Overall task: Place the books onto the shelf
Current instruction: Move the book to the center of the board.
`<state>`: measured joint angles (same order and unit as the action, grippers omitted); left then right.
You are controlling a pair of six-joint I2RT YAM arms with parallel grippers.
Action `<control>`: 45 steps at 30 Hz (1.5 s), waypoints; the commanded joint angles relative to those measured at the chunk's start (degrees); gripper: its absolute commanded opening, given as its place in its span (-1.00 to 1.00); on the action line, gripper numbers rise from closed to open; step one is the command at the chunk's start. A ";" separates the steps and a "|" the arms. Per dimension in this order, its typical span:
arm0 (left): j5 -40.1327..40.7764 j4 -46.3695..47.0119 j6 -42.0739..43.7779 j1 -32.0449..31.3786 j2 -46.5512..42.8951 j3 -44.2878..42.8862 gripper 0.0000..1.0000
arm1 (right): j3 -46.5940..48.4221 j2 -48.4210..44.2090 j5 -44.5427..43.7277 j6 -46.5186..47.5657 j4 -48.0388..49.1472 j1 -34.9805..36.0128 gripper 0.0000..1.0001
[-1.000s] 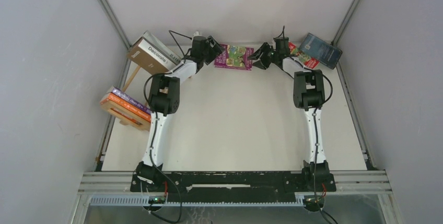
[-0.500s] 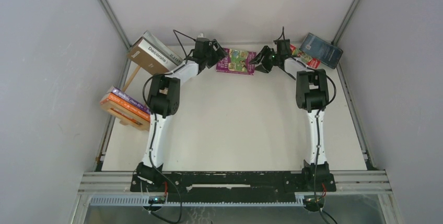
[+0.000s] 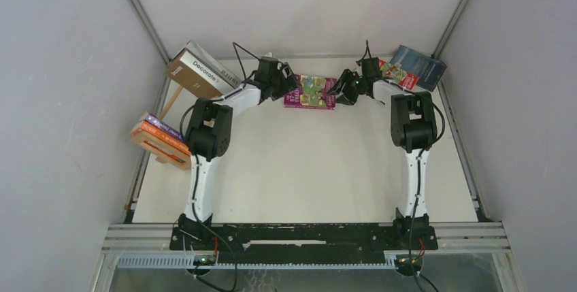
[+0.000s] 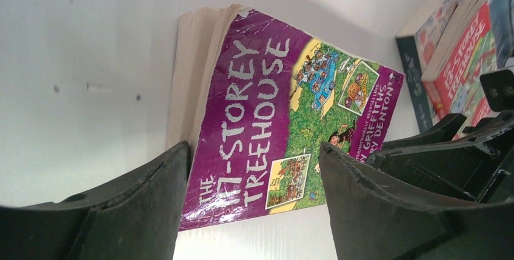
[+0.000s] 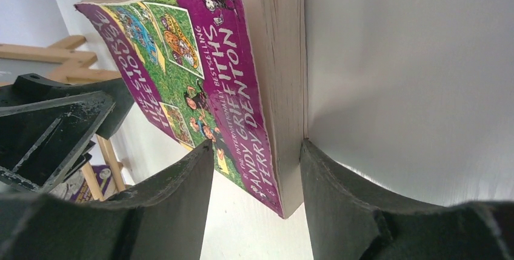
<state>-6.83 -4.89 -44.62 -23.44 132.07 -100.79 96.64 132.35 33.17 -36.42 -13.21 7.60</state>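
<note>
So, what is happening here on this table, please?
Both arms are working on the purple book, which lies at the far side of the table. The left gripper hangs over one end with jaws wide. The right gripper has its jaws either side of the other end, though a pinch cannot be confirmed. Several books already sit on the shelf at the left; others wait in the far right corner.

Purple book (image 4: 267, 108): glossy paper cover, creased; pg edges matt. L hand (image 4: 254, 172), R hand (image 5: 256, 163): black matt plastic. Shelf (image 3: 170, 156): bare wood. Bench (image 4: 91, 60): smooth, white.
</note>
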 commanded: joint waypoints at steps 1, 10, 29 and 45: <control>-13.73 0.12 -2.08 -8.54 -6.76 5.37 0.58 | -4.93 -7.92 8.50 -0.72 3.81 7.32 0.21; -12.08 0.68 -1.09 -12.80 -15.85 17.85 0.58 | -21.36 -19.39 6.15 -0.14 6.29 10.68 0.21; -12.32 -3.81 0.02 -23.86 -24.64 25.66 0.57 | -44.64 -43.62 -1.22 0.38 1.52 16.93 0.22; -20.09 -10.92 2.74 -25.31 -14.67 10.37 0.57 | -45.54 -52.96 -2.98 4.99 -11.92 12.35 0.30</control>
<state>-8.29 -18.46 -37.91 -41.98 117.14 -84.88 48.47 81.65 23.09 -32.27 -38.22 19.49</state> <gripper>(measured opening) 0.790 0.646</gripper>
